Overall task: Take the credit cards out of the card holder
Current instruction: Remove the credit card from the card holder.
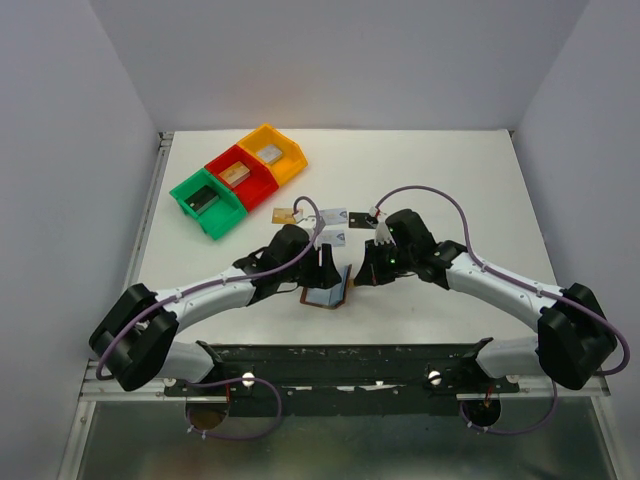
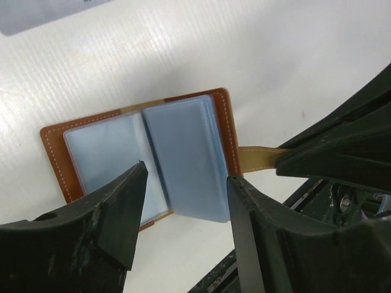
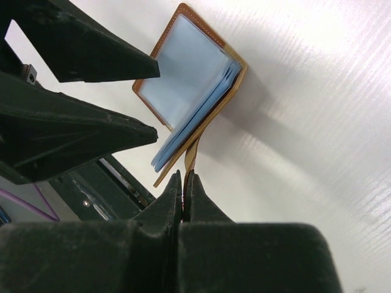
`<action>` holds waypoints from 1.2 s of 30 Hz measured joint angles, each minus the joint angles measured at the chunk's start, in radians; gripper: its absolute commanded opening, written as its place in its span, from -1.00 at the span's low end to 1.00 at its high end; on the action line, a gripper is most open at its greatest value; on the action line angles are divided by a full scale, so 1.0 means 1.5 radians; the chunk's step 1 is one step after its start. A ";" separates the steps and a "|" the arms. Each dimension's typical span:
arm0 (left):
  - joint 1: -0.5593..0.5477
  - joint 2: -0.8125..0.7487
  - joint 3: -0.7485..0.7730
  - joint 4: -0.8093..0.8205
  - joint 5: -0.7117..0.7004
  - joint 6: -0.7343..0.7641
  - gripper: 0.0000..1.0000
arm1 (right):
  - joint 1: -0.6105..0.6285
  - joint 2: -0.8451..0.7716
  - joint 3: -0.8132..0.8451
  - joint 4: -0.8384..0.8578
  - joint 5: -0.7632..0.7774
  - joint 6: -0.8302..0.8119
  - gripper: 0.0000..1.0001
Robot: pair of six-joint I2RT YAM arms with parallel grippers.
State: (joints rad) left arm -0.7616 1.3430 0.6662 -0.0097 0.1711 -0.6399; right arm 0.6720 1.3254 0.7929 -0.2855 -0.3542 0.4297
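Observation:
The brown card holder (image 1: pixel 328 294) lies open on the table between the arms, its light-blue inner sleeves (image 2: pixel 183 159) facing up and one half (image 3: pixel 189 79) raised. My right gripper (image 3: pixel 184 177) is shut on its tan snap tab (image 3: pixel 192 155), which shows taut in the left wrist view (image 2: pixel 259 157). Just above the sleeves hovers my left gripper (image 2: pixel 187 172), open and touching nothing. A gold-tan credit card (image 1: pixel 284 214), a silvery one (image 1: pixel 332 215) and a black one (image 1: pixel 337 237) lie on the table beyond the holder. Whether any card sits in the sleeves is not visible.
Green (image 1: pixel 207 203), red (image 1: pixel 241 177) and yellow (image 1: pixel 272 153) bins stand in a row at the back left, each with a block inside. The dark mounting rail (image 1: pixel 340 362) runs along the near table edge, close in front of the holder. The two grippers are almost touching.

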 measured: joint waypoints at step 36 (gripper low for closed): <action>0.000 0.084 0.042 0.026 0.053 0.015 0.09 | -0.039 -0.008 -0.006 -0.001 -0.029 -0.014 -0.99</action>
State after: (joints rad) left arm -0.7616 1.4685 0.7296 0.0288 0.2512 -0.6174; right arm 0.6136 1.3140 0.7837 -0.2863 -0.3981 0.4088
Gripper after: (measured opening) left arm 0.512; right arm 0.024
